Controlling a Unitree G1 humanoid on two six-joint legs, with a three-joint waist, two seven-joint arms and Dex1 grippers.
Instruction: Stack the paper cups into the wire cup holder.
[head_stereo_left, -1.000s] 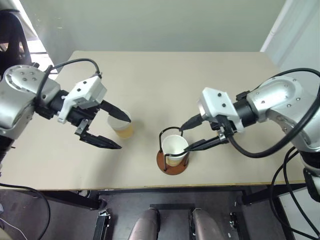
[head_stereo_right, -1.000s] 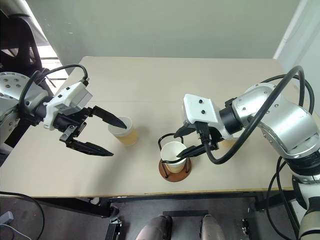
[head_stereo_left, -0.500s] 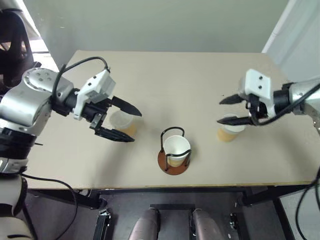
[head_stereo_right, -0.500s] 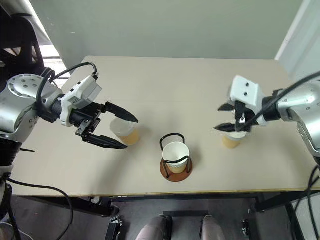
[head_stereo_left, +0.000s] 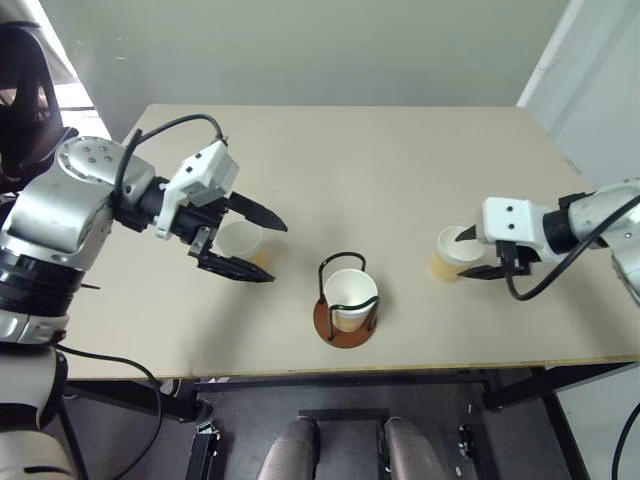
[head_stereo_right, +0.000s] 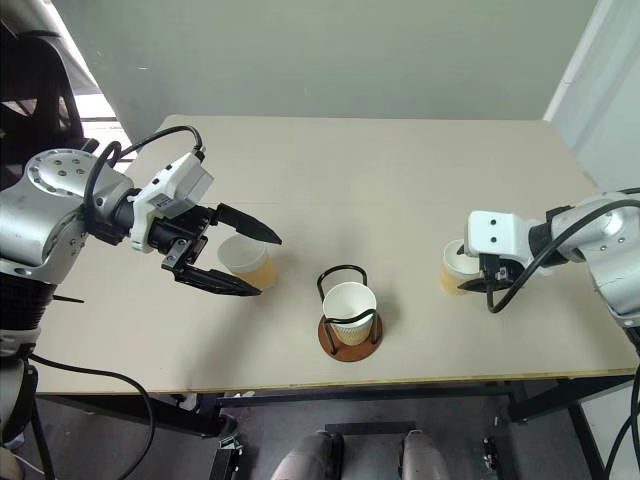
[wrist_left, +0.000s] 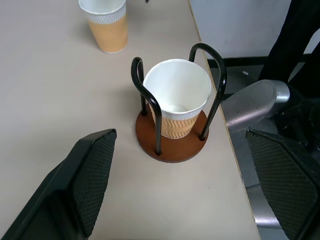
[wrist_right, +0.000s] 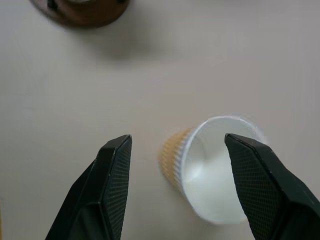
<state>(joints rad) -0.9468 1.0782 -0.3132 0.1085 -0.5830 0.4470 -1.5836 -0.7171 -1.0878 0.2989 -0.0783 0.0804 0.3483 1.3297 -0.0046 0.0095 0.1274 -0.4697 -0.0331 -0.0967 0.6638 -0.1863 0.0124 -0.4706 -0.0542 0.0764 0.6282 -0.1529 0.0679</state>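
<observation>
Here, a wire cup holder (head_stereo_left: 347, 305) stands near the front edge of the pale bench (head_stereo_left: 380, 170), about midway along it, its reddish-brown disc base carrying one paper cup (head_stereo_left: 351, 297) upright between the black wire uprights; the cup's white inside looks empty. A second paper cup (head_stereo_left: 242, 244) stands upright toward the bench's left side, well apart from the holder. The left claw (head_stereo_left: 250, 244) hangs with its two black fingers spread wide, well above that cup, the cup's rim showing between them; neither finger touches the cup. A third paper cup (head_stereo_left: 450, 253) stands toward the right edge. The right claw (head_stereo_left: 478, 254) sits at this cup, its fingers wide apart; in the right wrist view the right-hand finger overlaps the cup's mouth, with bare bench between the cup and the left-hand finger. All three cups show a tan-yellow ribbed outside and a white rim. No writing can be read on any of them.
</observation>
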